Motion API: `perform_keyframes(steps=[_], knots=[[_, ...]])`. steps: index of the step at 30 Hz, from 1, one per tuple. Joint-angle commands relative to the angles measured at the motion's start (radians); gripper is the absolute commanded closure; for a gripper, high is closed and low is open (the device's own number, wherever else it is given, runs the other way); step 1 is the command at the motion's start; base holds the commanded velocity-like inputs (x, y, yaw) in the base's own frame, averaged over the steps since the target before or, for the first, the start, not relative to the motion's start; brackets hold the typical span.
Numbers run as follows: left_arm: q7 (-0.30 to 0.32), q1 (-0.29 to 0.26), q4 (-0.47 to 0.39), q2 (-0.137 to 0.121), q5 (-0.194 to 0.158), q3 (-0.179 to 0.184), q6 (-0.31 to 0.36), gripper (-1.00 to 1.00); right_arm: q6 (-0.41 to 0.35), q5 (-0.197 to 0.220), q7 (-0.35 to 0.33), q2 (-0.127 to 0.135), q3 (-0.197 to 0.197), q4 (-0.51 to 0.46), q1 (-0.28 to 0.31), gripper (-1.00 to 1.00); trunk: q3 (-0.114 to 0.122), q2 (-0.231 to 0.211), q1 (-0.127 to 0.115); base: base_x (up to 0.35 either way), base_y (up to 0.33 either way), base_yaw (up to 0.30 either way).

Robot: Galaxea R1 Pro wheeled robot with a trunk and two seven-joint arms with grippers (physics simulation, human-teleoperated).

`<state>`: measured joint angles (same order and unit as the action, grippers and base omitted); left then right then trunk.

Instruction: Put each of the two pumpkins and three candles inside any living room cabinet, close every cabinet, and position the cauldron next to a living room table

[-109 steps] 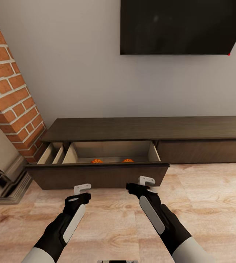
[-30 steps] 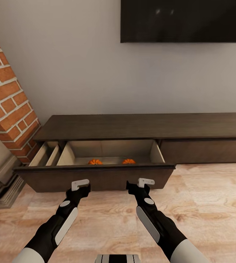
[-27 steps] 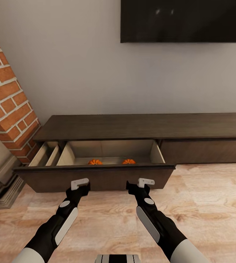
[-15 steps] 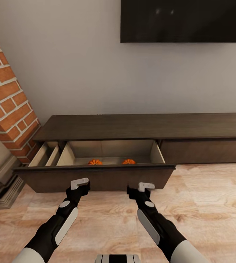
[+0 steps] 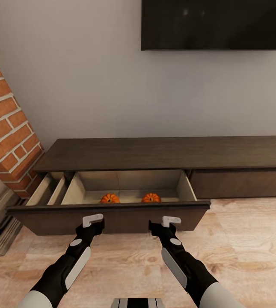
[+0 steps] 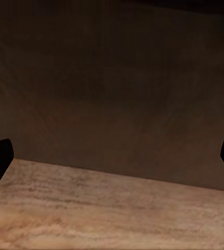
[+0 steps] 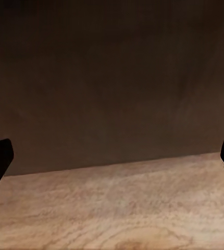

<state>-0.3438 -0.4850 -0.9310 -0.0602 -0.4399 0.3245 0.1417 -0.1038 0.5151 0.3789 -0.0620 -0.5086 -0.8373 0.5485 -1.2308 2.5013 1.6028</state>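
I count 2 pumpkins (image 5: 110, 198) (image 5: 151, 197) in the open drawer (image 5: 112, 214), side by side but apart. 1 cabinet (image 5: 163, 152) along the wall, with 1 drawer pulled out and 1 closed front (image 5: 240, 184) to its right. The open drawer has 2 compartments I can see: 1 narrow at the left, 1 wide holding both pumpkins. 1 TV (image 5: 217, 23) on the wall. 1 brick fireplace (image 5: 5, 128). My 2 grippers: left gripper (image 5: 93, 220), right gripper (image 5: 170, 221).

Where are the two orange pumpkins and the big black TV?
left pumpkin (image 5: 109, 198): head view, on its ribbed orange top, inside the open drawer.
right pumpkin (image 5: 151, 198): head view, on its orange top, same drawer.
TV (image 5: 215, 23): head view, middle of the dark screen.
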Motion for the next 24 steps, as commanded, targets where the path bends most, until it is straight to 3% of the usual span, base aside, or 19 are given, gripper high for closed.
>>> perform_keyframes(steps=[1,12,24], knots=[[-0.009,-0.001,0.001,-0.001,-0.006,0.005,0.003,-1.00,-0.001,0.005,0.008,0.001,-0.003,-0.001,0.001,-1.00,-0.001,0.000,0.000,0.215,0.000,0.000],[-0.009,-0.001,0.005,-0.002,-0.004,0.042,0.000,-1.00,0.005,0.005,0.008,0.001,-0.004,0.000,0.001,-1.00,-0.001,0.000,0.000,0.037,0.000,0.000],[-0.009,-0.001,0.002,-0.002,-0.003,0.048,-0.001,-1.00,0.007,0.005,0.008,0.001,-0.004,0.000,0.001,-1.00,-0.001,0.000,0.000,0.076,0.000,0.000]])
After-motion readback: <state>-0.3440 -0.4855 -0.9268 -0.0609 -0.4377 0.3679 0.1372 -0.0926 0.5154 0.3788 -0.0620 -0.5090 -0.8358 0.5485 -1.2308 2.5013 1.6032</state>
